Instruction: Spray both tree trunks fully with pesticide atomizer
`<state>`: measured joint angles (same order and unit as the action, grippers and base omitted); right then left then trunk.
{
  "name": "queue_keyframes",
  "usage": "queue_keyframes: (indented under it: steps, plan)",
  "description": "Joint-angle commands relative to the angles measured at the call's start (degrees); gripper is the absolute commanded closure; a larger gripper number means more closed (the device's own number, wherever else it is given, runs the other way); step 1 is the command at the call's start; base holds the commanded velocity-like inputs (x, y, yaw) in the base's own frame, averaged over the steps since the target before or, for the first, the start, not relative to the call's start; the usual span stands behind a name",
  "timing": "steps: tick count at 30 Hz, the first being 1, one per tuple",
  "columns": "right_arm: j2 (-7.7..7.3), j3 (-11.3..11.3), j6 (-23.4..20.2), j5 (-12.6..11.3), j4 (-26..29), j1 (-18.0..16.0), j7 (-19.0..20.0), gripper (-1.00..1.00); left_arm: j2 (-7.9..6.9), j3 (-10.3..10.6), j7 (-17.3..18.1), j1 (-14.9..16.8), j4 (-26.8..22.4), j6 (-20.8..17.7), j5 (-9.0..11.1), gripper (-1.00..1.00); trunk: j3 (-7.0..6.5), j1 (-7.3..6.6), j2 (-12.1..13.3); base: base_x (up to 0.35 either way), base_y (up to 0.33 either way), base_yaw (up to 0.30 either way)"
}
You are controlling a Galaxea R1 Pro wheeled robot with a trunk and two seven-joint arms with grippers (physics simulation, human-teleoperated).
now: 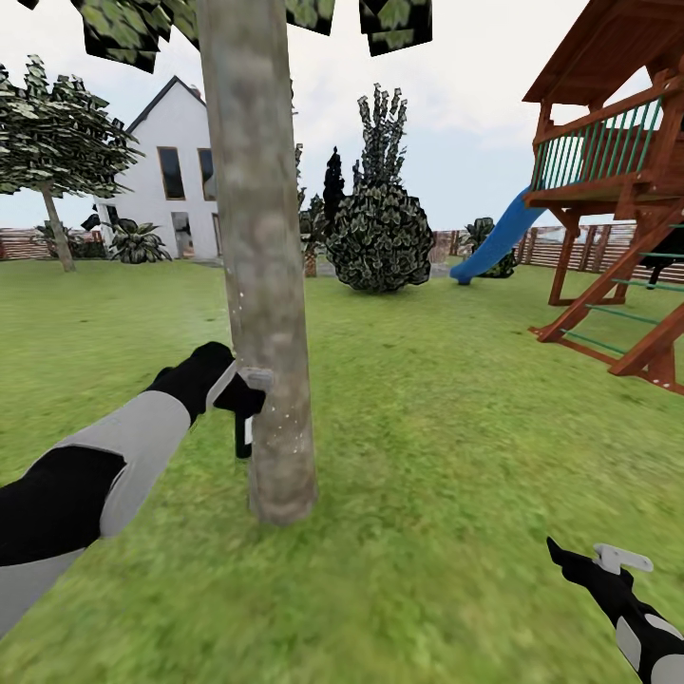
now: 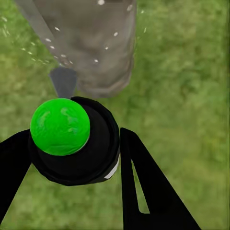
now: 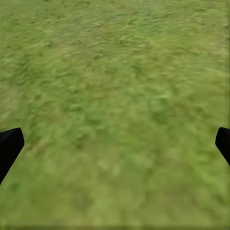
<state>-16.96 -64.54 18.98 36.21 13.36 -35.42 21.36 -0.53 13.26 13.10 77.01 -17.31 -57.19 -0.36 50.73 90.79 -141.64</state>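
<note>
My left gripper (image 1: 244, 407) is shut on the pesticide atomizer (image 1: 243, 432), a slim black sprayer held right against the left side of the near tree trunk (image 1: 261, 237). In the left wrist view the atomizer (image 2: 93, 153) has a round green top, and a black finger (image 2: 143, 182) presses each side. Its grey nozzle (image 2: 63, 80) points at the trunk (image 2: 91, 43), with white specks scattered around it. A second tree (image 1: 55, 223) stands far off at the left. My right gripper (image 1: 589, 556) hangs open and empty low at the right, over the grass floor (image 3: 115, 96).
A wooden play tower (image 1: 627, 190) with a blue slide (image 1: 494, 242) stands at the right. A round bush (image 1: 380, 237) and a white house (image 1: 176, 180) lie behind the trunk. A slat fence (image 1: 24, 244) rings the lawn (image 1: 456, 427).
</note>
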Motion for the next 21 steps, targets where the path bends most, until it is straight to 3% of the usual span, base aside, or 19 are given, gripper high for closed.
queue_keyframes:
  steps: [1, 7, 12, 21]
  plan:
    - [0.0, 0.0, 0.0, 0.0, 0.0, 0.0, 0.0, -1.0, 0.05, 0.0, 0.0, 0.2, 0.2, 0.0, 0.0, 1.0, 0.0, 0.0, 0.0, 0.0, 0.0, 0.0]
    - [0.0, 0.0, 0.0, 0.0, 0.0, 0.0, 0.0, -1.0, 0.09, 0.0, 0.1, 1.8, 0.4, 0.0, 0.0, 1.0, 0.0, 0.0, 0.0, 0.0, 0.0, 0.0]
    - [0.0, 0.0, 0.0, 0.0, 0.0, 0.0, 0.0, -1.0, 0.09, 0.0, 0.1, 7.5, 4.5, -0.3, 0.1, 1.0, 0.0, 0.0, 0.0, 0.0, 0.0, 0.0]
    - [0.0, 0.0, 0.0, 0.0, 0.0, 0.0, 0.0, -1.0, 0.09, 0.0, 0.1, 14.6, 7.9, -0.3, 0.1, 1.0, 0.0, 0.0, 0.0, 0.0, 0.0, 0.0]
